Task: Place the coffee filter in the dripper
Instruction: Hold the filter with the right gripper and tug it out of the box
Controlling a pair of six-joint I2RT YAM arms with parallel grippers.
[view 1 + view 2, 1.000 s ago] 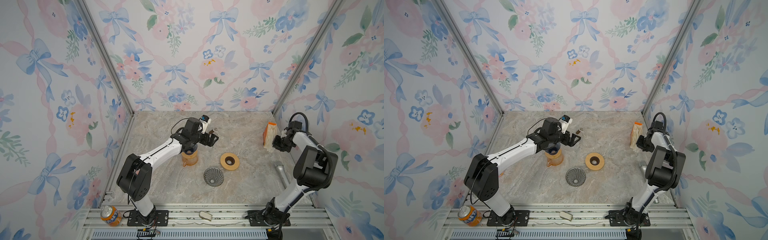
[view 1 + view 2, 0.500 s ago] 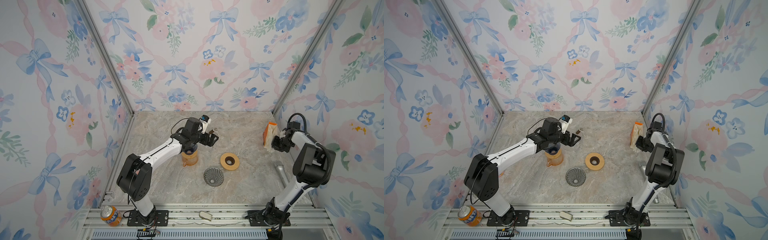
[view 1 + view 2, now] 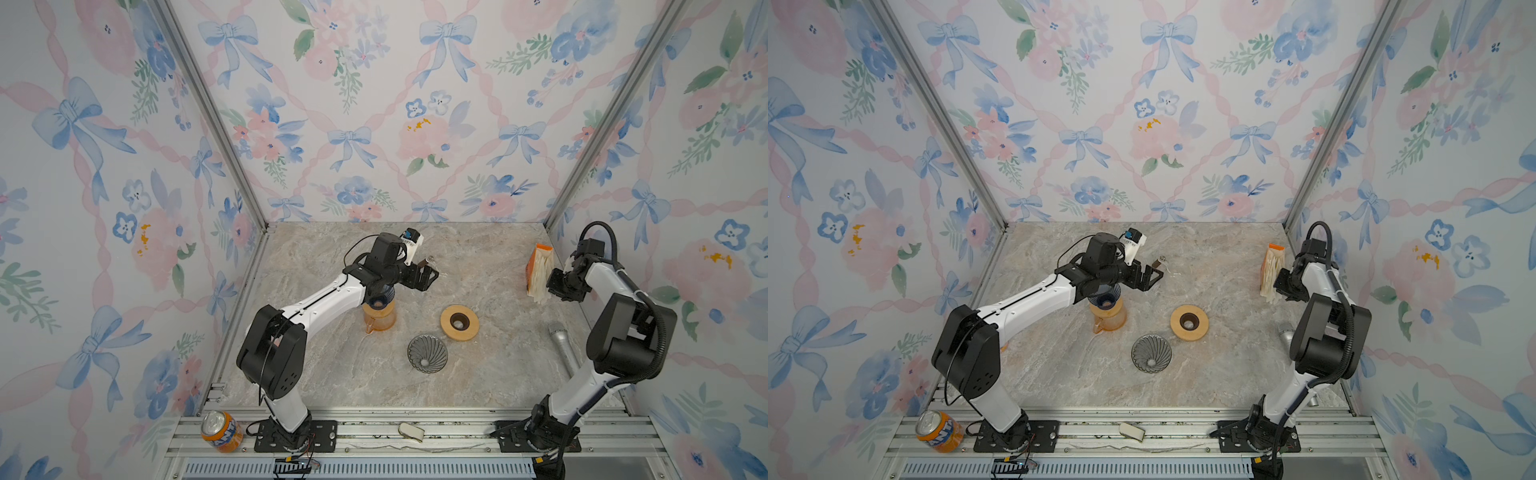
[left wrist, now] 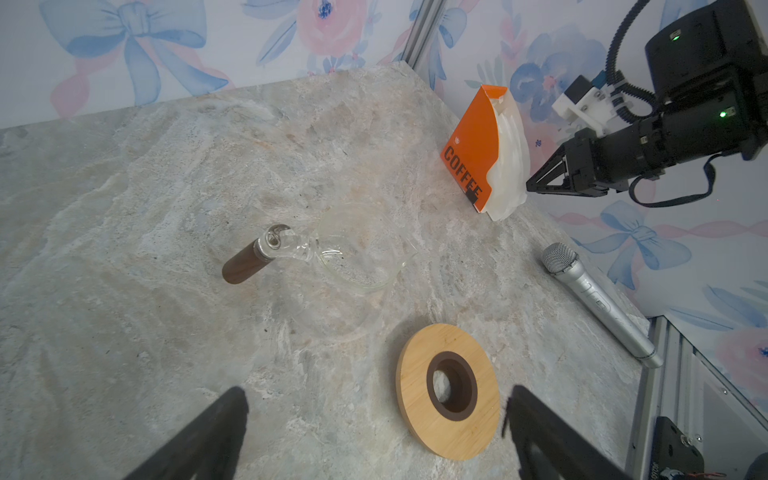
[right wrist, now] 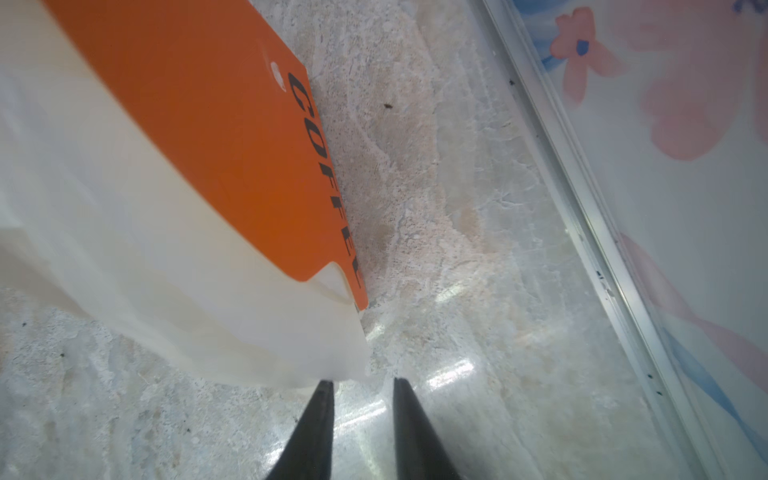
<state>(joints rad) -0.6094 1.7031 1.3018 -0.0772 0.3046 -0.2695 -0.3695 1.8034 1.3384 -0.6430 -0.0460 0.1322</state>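
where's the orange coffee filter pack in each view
Top view: orange filter pack stands at the far right of the table, by the wall.
Top view: same spot, far right.
Left wrist: upright near the table's corner, beyond the wooden ring.
Right wrist: close up, just ahead of the fingertips.
Shared landmark: the right gripper, tips beside the pack's white filters.
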